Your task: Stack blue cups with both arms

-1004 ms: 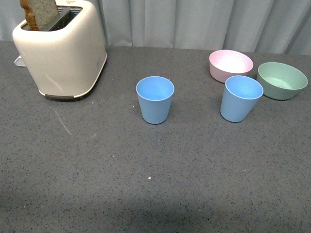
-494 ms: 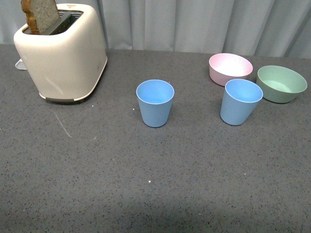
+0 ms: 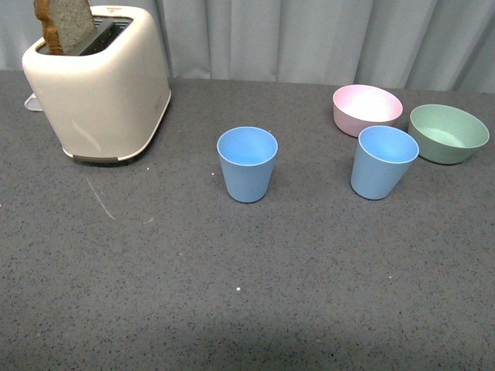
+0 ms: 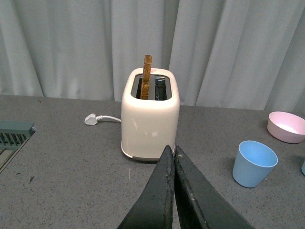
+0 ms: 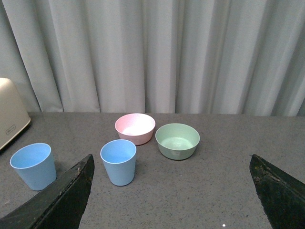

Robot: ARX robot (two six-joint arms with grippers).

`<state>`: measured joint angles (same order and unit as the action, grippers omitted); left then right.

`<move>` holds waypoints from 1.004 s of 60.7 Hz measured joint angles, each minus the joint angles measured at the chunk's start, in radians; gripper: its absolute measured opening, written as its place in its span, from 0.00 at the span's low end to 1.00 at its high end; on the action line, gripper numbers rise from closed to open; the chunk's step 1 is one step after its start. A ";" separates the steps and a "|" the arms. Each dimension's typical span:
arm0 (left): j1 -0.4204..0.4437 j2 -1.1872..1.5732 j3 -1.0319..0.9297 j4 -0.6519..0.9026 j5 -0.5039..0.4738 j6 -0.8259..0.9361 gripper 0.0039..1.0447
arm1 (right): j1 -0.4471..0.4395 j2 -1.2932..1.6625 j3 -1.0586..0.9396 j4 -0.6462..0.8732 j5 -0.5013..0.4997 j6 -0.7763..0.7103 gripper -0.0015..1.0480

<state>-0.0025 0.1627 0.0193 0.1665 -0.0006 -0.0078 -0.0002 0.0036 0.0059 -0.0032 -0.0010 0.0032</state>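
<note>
Upright, apart: middle blue cup (image 3: 247, 164), right-hand blue cup (image 3: 383, 163) (left pincer (image 4: 172, 151) closed)

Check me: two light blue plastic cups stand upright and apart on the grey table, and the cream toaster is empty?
Not empty: the front view shows a brown bread slice in the cream toaster. The light blue plastic cups do stand upright and apart.

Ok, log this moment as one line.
center blue cup: upright | right blue cup: upright, unstacked | left claw: shut, empty | right claw: open, empty
</note>
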 joint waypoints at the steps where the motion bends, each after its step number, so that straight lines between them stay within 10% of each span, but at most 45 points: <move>1: 0.000 -0.027 0.000 -0.033 -0.001 0.000 0.03 | 0.000 0.000 0.000 0.000 0.000 0.000 0.91; 15: 0.000 -0.157 0.000 -0.164 0.001 0.000 0.04 | 0.000 0.000 0.000 0.000 0.000 0.000 0.91; 47: 0.000 -0.158 0.000 -0.164 0.001 0.000 0.95 | -0.034 0.203 0.045 0.039 0.021 -0.134 0.91; 61: 0.000 -0.158 0.000 -0.164 0.000 0.002 0.94 | -0.051 0.916 0.262 0.362 -0.047 -0.096 0.91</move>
<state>-0.0025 0.0044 0.0193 0.0021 -0.0002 -0.0063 -0.0517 0.9199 0.2680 0.3584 -0.0483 -0.0925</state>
